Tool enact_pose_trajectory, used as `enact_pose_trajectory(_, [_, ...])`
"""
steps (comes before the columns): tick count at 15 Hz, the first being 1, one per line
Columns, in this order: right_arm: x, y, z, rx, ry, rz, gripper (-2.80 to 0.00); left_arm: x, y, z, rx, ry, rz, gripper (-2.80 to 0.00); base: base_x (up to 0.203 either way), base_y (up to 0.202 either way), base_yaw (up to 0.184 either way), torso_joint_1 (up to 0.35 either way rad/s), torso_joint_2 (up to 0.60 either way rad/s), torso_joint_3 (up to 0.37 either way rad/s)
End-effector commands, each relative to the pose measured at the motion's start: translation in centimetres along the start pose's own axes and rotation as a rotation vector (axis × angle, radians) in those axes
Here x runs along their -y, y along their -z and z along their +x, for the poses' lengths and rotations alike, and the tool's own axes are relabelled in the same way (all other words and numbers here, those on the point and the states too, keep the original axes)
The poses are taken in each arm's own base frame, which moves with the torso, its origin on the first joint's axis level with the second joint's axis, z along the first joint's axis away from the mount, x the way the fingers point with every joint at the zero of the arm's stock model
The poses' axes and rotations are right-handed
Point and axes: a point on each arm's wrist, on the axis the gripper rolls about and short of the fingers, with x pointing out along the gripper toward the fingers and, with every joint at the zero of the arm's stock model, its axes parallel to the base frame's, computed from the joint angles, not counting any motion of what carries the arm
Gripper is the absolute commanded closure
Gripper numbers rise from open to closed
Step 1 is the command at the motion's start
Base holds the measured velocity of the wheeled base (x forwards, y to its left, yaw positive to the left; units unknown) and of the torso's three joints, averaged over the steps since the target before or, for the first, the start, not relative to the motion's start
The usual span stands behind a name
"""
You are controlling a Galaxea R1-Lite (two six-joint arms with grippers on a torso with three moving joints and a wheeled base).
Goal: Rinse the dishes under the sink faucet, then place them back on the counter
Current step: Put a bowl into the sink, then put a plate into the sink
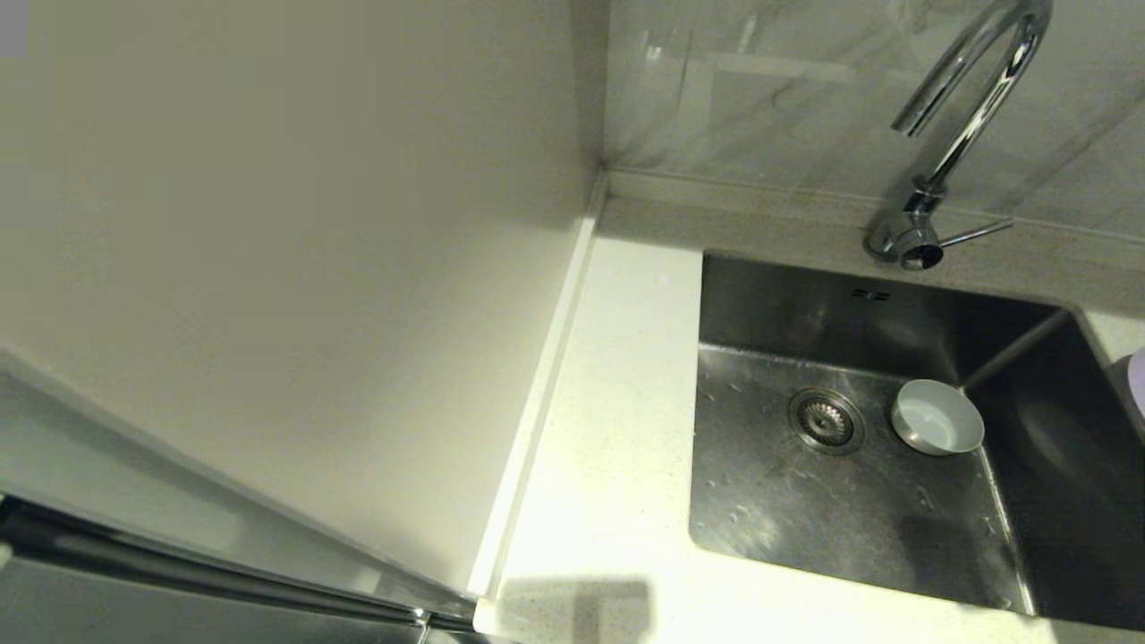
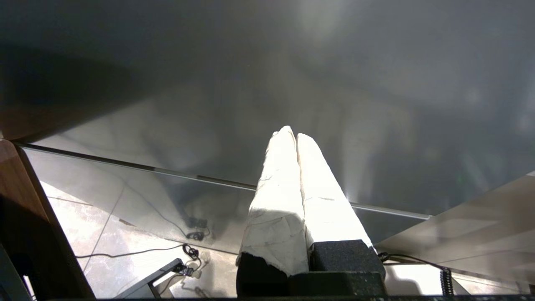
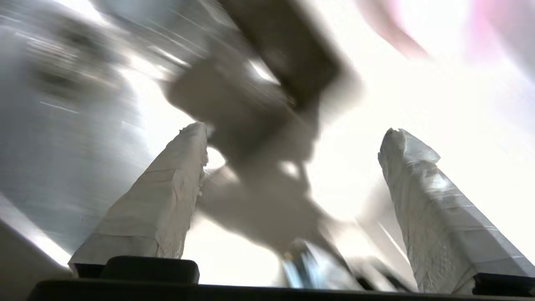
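The small pale blue-white bowl (image 1: 937,417) sits upright on the floor of the steel sink (image 1: 787,304), just right of the drain strainer (image 1: 825,420). The chrome gooseneck faucet (image 1: 975,107) rises behind the basin, and no water shows at its spout. A lavender sliver (image 1: 1137,376), which looks like the plate's rim, peeks in at the head view's right edge. Neither gripper shows in the head view. My right gripper (image 3: 294,130) is open with nothing between its fingers. Its view is smeared, with a pink blur (image 3: 393,33) far off. My left gripper (image 2: 292,133) is shut and empty, away from the sink.
The white speckled counter (image 1: 617,429) runs along the sink's left side and front. A plain cream wall panel (image 1: 295,268) stands to its left. The faucet's thin lever (image 1: 975,234) points right. Droplets lie on the basin floor. Cables lie on the floor (image 2: 138,251) below my left gripper.
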Motion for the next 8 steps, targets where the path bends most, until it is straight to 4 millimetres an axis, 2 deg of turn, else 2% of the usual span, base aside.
enact_pose_trajectory(1, [3.3, 1.7, -1.5, -0.004, 0.091, 0.075, -2.8, 0.0, 0.1, 0.0, -0.004, 0.0, -0.001, 0.0, 0.0, 0.0, 0.0, 0.0, 0.0, 0.0])
enact_pose_trajectory(5, [2.5, 0.6, -0.2, -0.06, 0.129, 0.07, -2.8, 0.0, 0.1, 0.0, -0.003, 0.0, -0.001, 0.0, 0.0, 0.0, 0.0, 0.0, 0.0, 0.0])
enact_pose_trajectory(8, [1.2, -0.9, 1.3, -0.147, 0.061, 0.047, -2.8, 0.0, 0.1, 0.0, -0.002, 0.0, -0.001, 0.0, 0.0, 0.0, 0.0, 0.0, 0.0, 0.0])
